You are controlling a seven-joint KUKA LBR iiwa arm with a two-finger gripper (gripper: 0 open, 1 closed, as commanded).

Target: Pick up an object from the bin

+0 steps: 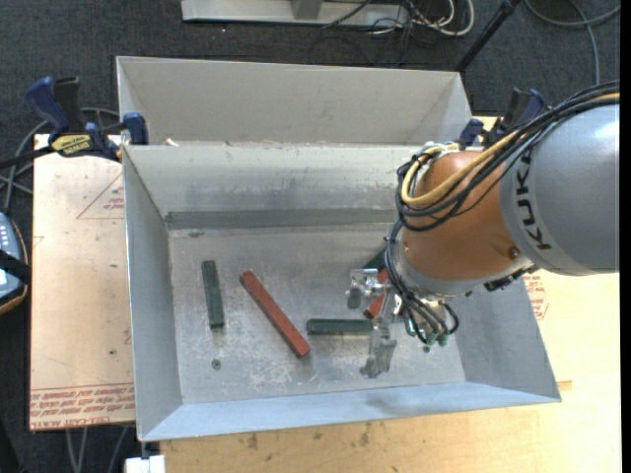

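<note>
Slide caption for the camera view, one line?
Gripper beside a dark green bar in the bin; red bar and second green bar nearby.

1 dark green bar (212, 294) lay at left, long axis running up-down. 1 red bar (275, 313) lay just right of it, not touching, slanted from upper left to lower right. 1 small dark speck (216, 365) sat below the green bar. Farther back, a grey stand base (296, 8) and cables (434, 3) rested on dark carpet (59, 28).
</note>
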